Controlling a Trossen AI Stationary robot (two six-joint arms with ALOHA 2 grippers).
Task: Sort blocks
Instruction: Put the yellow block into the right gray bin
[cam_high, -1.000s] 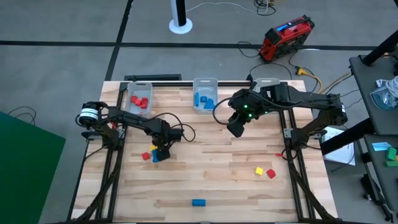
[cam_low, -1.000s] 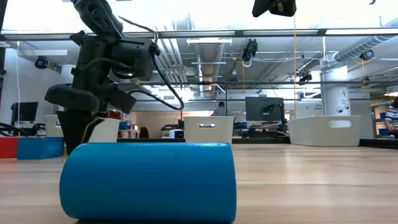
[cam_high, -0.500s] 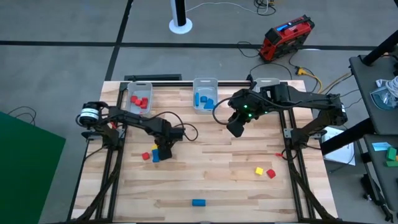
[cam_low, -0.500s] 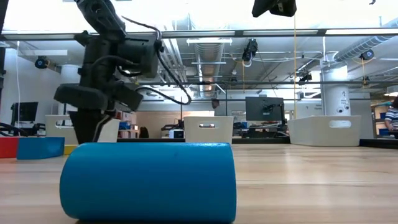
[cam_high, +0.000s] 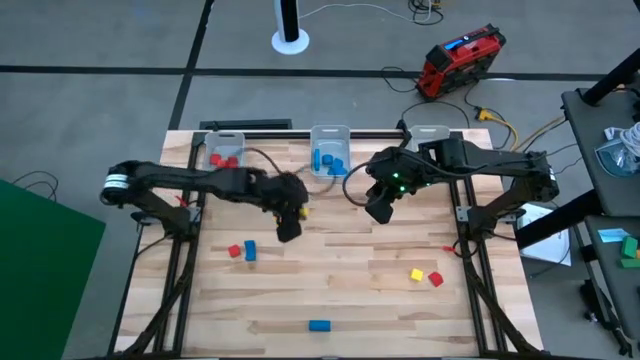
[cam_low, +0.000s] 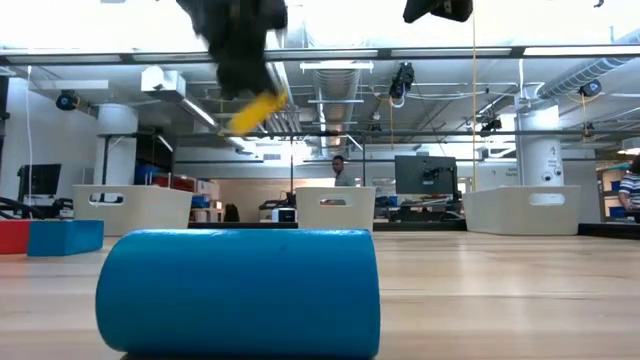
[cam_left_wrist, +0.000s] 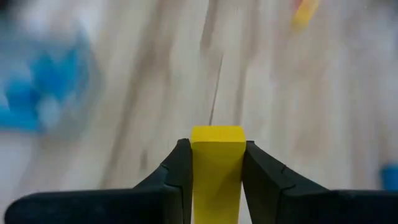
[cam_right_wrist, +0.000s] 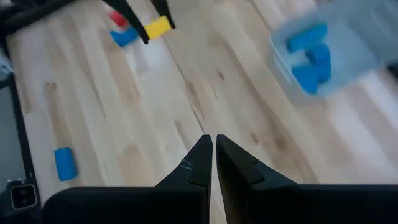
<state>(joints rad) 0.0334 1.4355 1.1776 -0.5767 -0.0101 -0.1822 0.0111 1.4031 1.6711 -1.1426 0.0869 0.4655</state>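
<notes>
Risen off wooden table (cam_high: 350, 290) — left end effector (cam_left_wrist: 214, 155) pinching yellow block (cam_left_wrist: 217, 163) | right end effector (cam_right_wrist: 213, 149) pressed together

Pale planked wood table (cam_high: 380, 290), clear plastic bins (cam_high: 329, 150), smooth matt blocks (cam_high: 319, 325).

Our wooden table (cam_high: 380, 300) carries a row of clear containers along its far edge. The left bin (cam_high: 225, 135) stands beyond the left gripper (cam_high: 288, 228), off to its outer side. The middle bin (cam_high: 330, 129) sits farther back, between the left gripper and the right gripper (cam_high: 380, 208). The right bin (cam_high: 428, 130) lies just behind the right gripper, partly hidden. Well beyond it, off the table, we see a red and black case (cam_high: 460, 60) on the grey floor, and a white post base (cam_high: 291, 40) far behind the left gripper.
</notes>
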